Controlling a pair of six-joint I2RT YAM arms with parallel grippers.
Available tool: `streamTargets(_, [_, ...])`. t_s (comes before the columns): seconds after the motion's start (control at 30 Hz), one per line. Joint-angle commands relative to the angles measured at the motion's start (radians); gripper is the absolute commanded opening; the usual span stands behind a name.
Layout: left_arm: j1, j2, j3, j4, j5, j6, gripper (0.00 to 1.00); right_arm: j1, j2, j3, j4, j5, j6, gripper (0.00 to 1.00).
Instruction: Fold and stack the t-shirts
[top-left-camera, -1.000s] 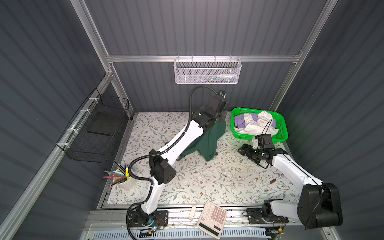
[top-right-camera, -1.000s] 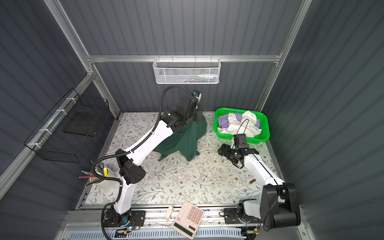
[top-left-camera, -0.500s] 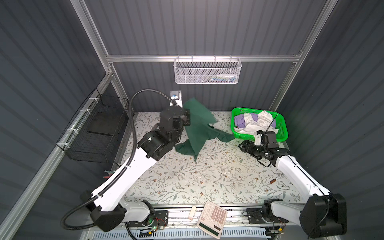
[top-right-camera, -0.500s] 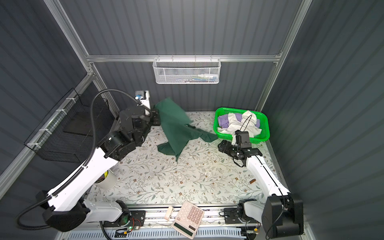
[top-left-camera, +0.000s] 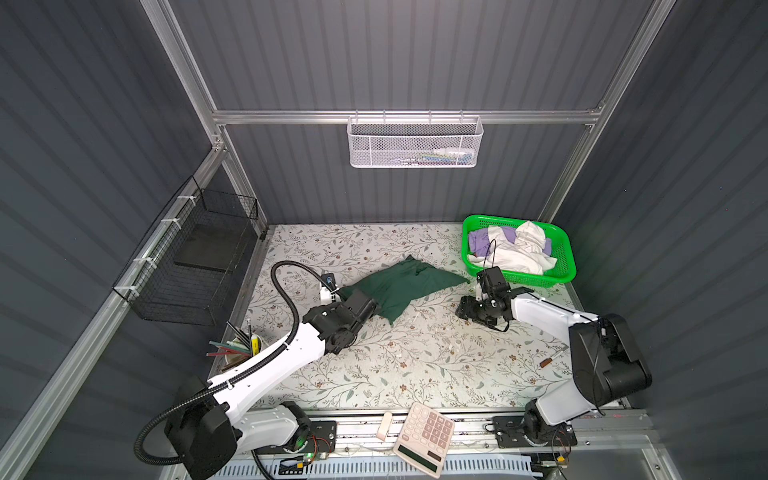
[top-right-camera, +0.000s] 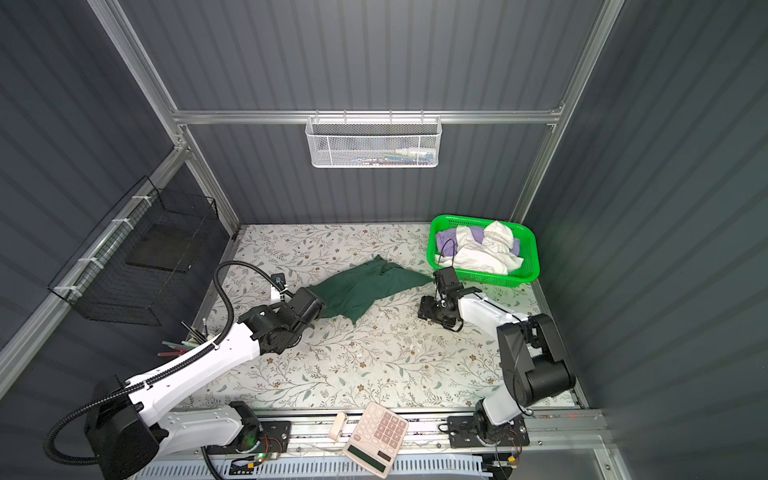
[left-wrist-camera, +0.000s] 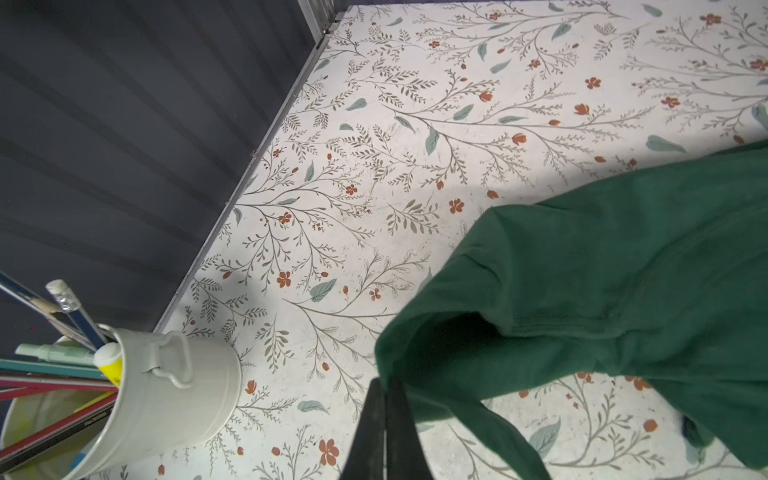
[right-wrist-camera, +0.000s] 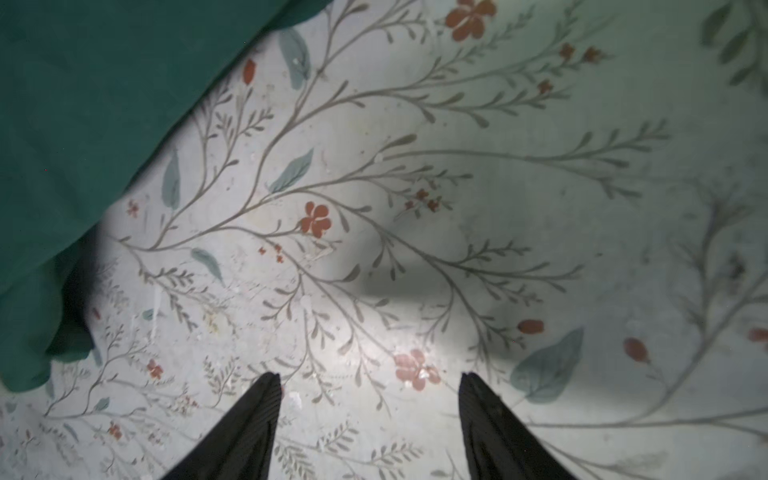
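My left hand (left-wrist-camera: 384, 386) is pinched shut on an edge of the dark green t-shirt (top-left-camera: 409, 282), which lies crumpled mid-bench (top-left-camera: 415, 365). My right hand (right-wrist-camera: 370, 376) hangs with its jaws apart over bare bench beside the cloth. I judge this the spreading step, and next I need a second corner gripped. Farther back, the white and lavender t-shirts (top-left-camera: 511, 253) wait in the green basket (top-left-camera: 540, 278).

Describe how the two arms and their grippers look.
The left arm and right arm have white shells with black joints. A black ribbed hose runs along the left arm. The left gripper and right gripper have black, tapering fingers, finely ridged on the right.
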Motion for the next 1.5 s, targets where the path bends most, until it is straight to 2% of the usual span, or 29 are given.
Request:
streamTargets(0.0, [-0.005,0.0,0.027,-0.036,-0.033,-0.038,0.0,-0.004,0.02,0.053,0.072,0.086,0.028,0.69])
streamTargets(0.2, [-0.005,-0.002,0.044,-0.071,-0.05,-0.038,0.0,-0.045,0.08,0.141,0.109,0.138,0.044,0.65])
streamTargets(0.3, [-0.004,-0.03,0.046,-0.128,-0.078,-0.092,0.0,-0.053,0.117,0.17,0.142,0.152,0.059,0.61])
streamTargets(0.43, [0.001,-0.076,0.037,-0.156,-0.1,-0.116,0.0,-0.054,0.168,0.192,0.197,0.155,0.1,0.61])
streamTargets(0.57, [0.003,-0.087,0.042,-0.171,-0.101,-0.111,0.0,-0.052,0.229,0.238,0.208,0.122,0.126,0.56])
streamTargets(0.8, [0.003,-0.089,0.042,-0.174,-0.103,-0.098,0.0,-0.049,0.259,0.256,0.236,0.132,0.15,0.53])
streamTargets(1.03, [0.003,-0.091,0.048,-0.164,-0.1,-0.08,0.0,-0.049,0.316,0.316,0.219,0.13,0.143,0.41])
streamTargets(1.13, [0.004,-0.089,0.046,-0.158,-0.098,-0.075,0.0,-0.049,0.334,0.332,0.216,0.125,0.146,0.32])
streamTargets(1.33, [0.004,-0.087,0.052,-0.151,-0.102,-0.071,0.0,-0.04,0.322,0.348,0.191,0.131,0.136,0.07])
streamTargets(1.37, [0.005,-0.089,0.055,-0.147,-0.103,-0.07,0.0,-0.036,0.308,0.346,0.186,0.134,0.129,0.0])
streamTargets(1.47, [0.005,-0.101,0.092,-0.132,-0.118,-0.045,0.0,-0.02,0.24,0.322,0.183,0.125,0.11,0.0])
